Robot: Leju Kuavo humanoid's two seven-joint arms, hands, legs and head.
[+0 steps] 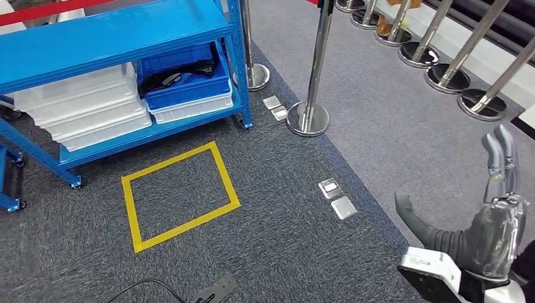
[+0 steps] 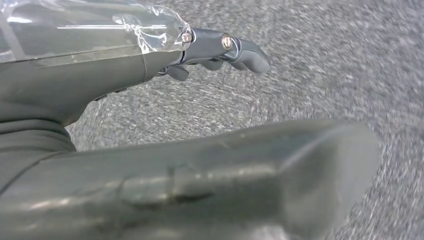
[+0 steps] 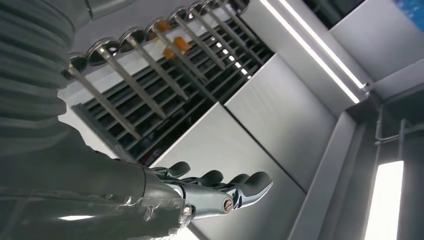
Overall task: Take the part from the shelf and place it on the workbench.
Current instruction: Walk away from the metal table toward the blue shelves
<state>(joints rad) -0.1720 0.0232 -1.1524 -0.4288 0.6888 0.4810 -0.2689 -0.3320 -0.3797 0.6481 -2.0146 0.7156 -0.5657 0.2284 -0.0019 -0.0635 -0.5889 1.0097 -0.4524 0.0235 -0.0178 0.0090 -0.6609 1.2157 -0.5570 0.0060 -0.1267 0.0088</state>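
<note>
The blue shelf (image 1: pixel 120 38) stands on the grey carpet (image 1: pixel 284 208) at the far left. On its low level sits a blue bin (image 1: pixel 189 82) with a dark part (image 1: pixel 173 76) lying inside it. The bin rests on a white bin, and a stack of white bins (image 1: pixel 82 110) sits just beside it. A yellow tape square (image 1: pixel 180 196) is stuck to the carpet in front of the shelf. Shiny metal posts (image 1: pixel 312 95) stand in a line to the right of the shelf, and small silver floor plates (image 1: pixel 337 199) lie flat in the carpet. The right hand (image 1: pixel 486 221) is raised at the low right, well apart from the shelf, with its fingers (image 3: pixel 235 187) stretched out, its thumb out to the side, and nothing in it. The left hand (image 2: pixel 150 125) hangs over the carpet, with fingers and thumb apart and nothing between them.
</note>
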